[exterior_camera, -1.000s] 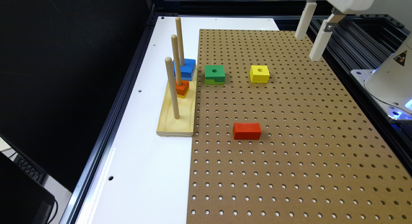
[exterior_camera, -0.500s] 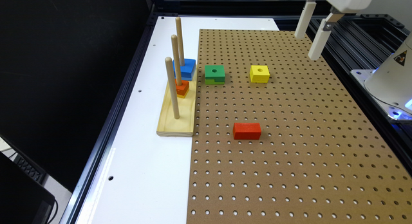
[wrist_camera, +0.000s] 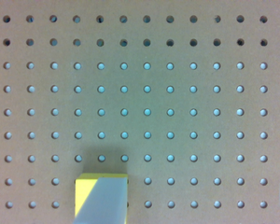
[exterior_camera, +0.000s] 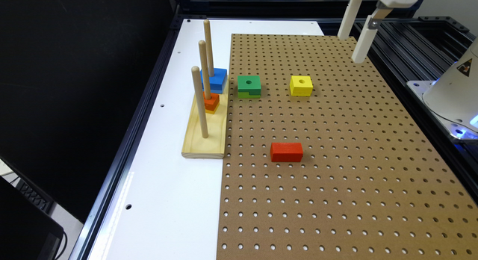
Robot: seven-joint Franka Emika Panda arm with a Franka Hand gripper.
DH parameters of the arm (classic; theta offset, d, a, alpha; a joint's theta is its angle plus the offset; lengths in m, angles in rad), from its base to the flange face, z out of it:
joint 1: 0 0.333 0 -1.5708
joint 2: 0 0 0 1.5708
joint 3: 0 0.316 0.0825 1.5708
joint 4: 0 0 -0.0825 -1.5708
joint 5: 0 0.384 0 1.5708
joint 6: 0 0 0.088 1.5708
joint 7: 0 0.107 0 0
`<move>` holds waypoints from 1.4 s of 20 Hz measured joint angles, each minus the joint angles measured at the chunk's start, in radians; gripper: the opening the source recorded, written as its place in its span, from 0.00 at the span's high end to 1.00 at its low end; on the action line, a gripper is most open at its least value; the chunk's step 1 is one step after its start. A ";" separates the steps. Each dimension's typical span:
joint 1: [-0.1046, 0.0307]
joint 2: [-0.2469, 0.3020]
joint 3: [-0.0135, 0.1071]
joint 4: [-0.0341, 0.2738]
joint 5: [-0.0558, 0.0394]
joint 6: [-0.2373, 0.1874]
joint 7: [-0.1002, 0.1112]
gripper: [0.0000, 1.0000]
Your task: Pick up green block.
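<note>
Gripper (exterior_camera: 356, 47) high over the pegboard's (exterior_camera: 336, 185) far edge, jaws wide, holding nothing
Green block (exterior_camera: 249, 86) flat near the board's far side edge; well apart from gripper

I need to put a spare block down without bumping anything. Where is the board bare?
The pegboard is bare nearer the camera than the red block, and toward the exterior view's right of the yellow block. It is crowded by the peg stand, where the green block sits close beside it.

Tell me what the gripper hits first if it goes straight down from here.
Probably bare pegboard: the open gripper points down at it. The yellow block sits near one finger; depth is unclear.
</note>
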 joint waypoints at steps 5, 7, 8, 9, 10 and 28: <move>-0.020 0.004 0.000 0.014 -0.0046 0.002 -0.009 0.00; -0.023 0.017 0.000 0.026 -0.0062 0.005 -0.009 0.00; -0.024 0.025 0.000 0.031 -0.0066 0.008 -0.009 0.00; -0.024 0.034 0.000 0.035 -0.0070 0.014 -0.009 0.00; -0.025 0.045 0.000 0.038 -0.0077 0.021 -0.009 0.00; -0.085 0.253 0.000 0.209 -0.0195 0.052 -0.056 0.00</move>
